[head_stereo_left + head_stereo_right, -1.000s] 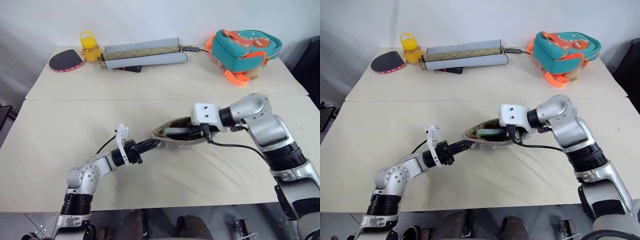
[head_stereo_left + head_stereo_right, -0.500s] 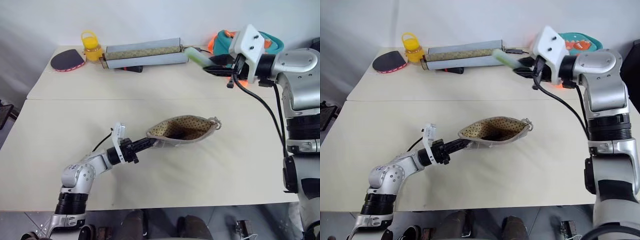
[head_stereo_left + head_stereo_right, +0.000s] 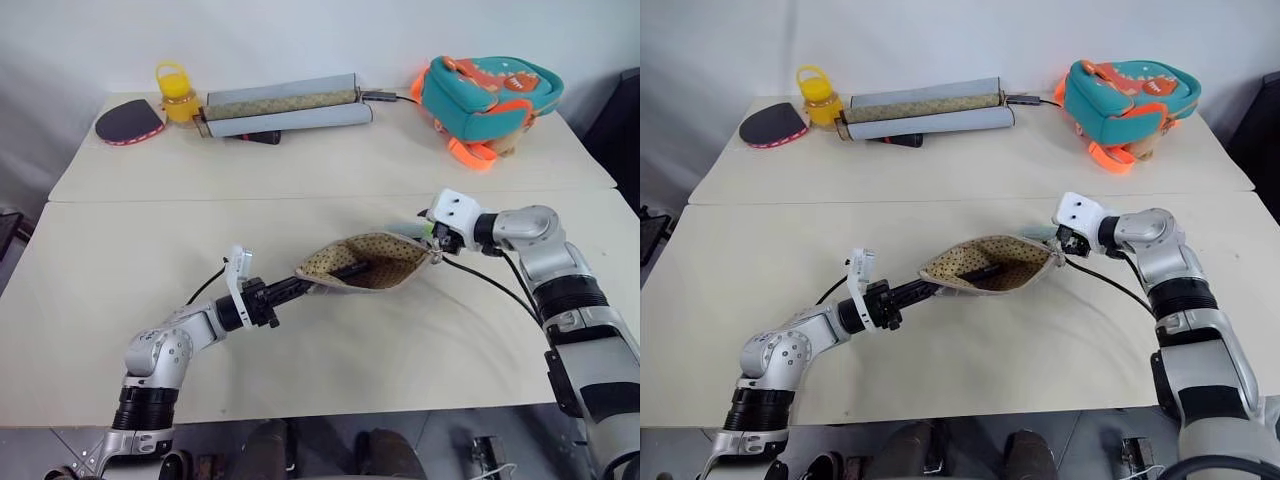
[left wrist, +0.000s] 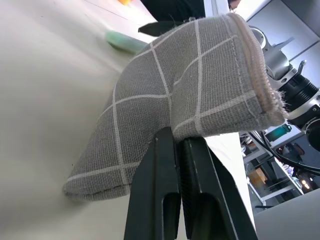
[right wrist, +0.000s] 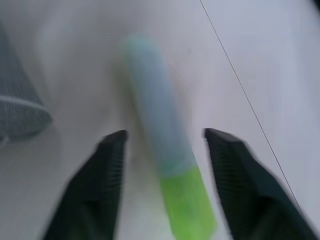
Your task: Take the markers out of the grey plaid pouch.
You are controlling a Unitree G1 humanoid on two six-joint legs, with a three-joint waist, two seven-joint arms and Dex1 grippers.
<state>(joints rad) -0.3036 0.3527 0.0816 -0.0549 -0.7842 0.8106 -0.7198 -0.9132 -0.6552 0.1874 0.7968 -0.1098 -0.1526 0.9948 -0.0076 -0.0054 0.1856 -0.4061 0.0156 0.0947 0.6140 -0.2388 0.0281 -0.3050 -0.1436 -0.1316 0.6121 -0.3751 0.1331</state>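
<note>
The flat grey plaid fabric pouch sits mid-table, mouth gaping, with the left gripper pinching its near corner tight. Just past the pouch's far end, the right gripper has its fingers spread wide over the pale mint marker with a green cap, apparently lying loose on the table. Something dark and slim shows inside the pouch.
</note>
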